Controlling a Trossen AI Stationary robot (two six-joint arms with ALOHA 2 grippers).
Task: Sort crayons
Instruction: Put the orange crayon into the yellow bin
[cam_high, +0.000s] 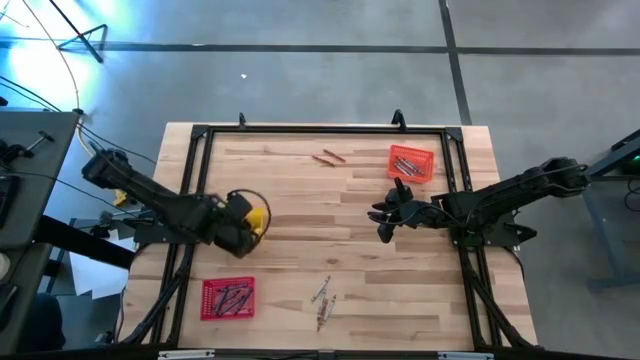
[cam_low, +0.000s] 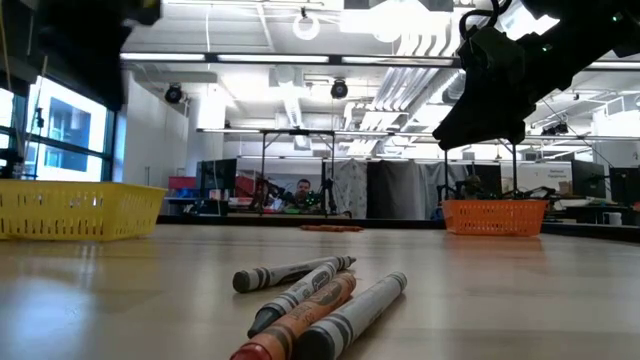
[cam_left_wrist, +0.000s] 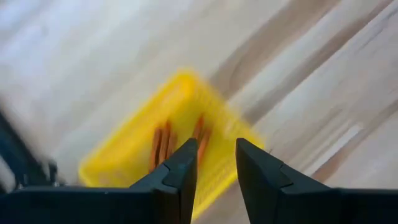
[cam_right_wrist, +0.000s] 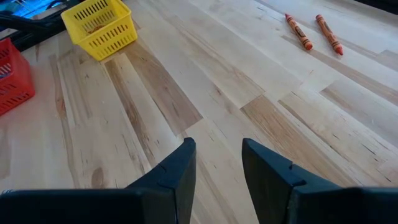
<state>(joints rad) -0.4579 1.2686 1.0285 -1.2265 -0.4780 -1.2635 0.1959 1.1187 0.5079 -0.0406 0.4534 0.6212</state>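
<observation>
A yellow tray (cam_high: 260, 217) stands at the table's left and holds a few orange crayons (cam_left_wrist: 163, 144) lying on its floor. My left gripper (cam_left_wrist: 216, 168) hovers open above it with nothing between its fingers; in the high view it (cam_high: 243, 228) sits at the tray's left side. Two orange crayons (cam_high: 328, 157) lie loose on the far part of the table. Several mixed crayons (cam_high: 321, 294) lie near the front edge, and show close up in the low view (cam_low: 318, 302). My right gripper (cam_high: 384, 216) waits open above bare wood at the centre right, holding nothing (cam_right_wrist: 217, 163).
A red tray (cam_high: 228, 298) with dark crayons stands at the front left. An orange tray (cam_high: 411, 162) with crayons stands at the far right. A black frame (cam_high: 320, 128) borders the table. Bare wood lies between the two arms.
</observation>
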